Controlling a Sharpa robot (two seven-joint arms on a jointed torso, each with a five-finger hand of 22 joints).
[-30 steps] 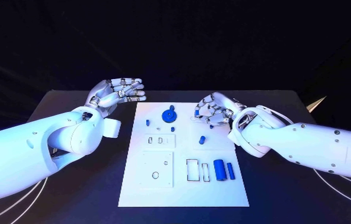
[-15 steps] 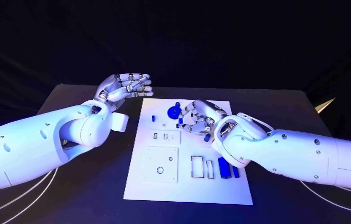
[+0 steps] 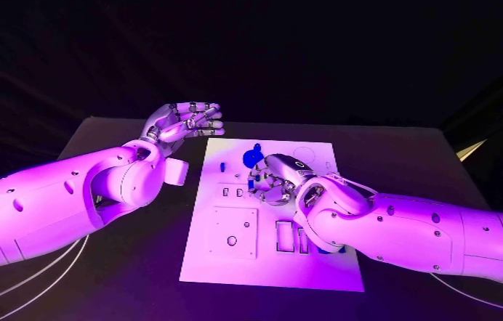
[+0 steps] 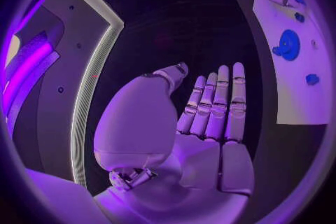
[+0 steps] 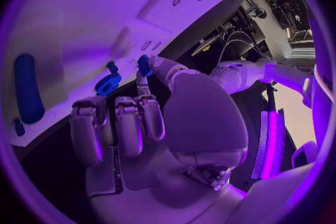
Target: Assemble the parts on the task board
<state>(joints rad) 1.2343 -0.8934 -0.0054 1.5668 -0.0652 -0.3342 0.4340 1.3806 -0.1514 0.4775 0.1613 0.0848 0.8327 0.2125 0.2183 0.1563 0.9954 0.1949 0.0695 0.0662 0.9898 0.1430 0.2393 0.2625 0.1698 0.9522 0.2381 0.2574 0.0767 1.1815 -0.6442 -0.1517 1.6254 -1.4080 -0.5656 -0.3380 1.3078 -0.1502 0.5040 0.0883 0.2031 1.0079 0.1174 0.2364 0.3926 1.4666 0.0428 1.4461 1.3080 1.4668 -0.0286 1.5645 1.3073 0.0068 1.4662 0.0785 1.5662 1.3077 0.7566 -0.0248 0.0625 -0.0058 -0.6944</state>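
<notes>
The white task board (image 3: 225,263) lies in the middle of the black table. A round blue part (image 3: 251,158) sits near the board's far edge. My right hand (image 3: 275,179) hovers over the middle of the board, just in front of that round part, fingers curled. In the right wrist view my right hand (image 5: 140,123) pinches a small blue part (image 5: 143,64) at its thumb tip, close to the round blue part (image 5: 108,83). My left hand (image 3: 187,123) hangs above the table beside the board's far left corner, empty. In its own wrist view the left hand (image 4: 203,123) has straight fingers.
A long blue cylinder (image 5: 26,92) lies on the board (image 5: 84,11) in the right wrist view. My right forearm (image 3: 398,226) covers the board's right side. The board's near left part carries a raised square plate (image 3: 232,232) and rectangular slots (image 3: 283,237).
My right hand has moved leftward from the board's far right edge to its middle, near the round blue part. The left hand has hardly moved.
</notes>
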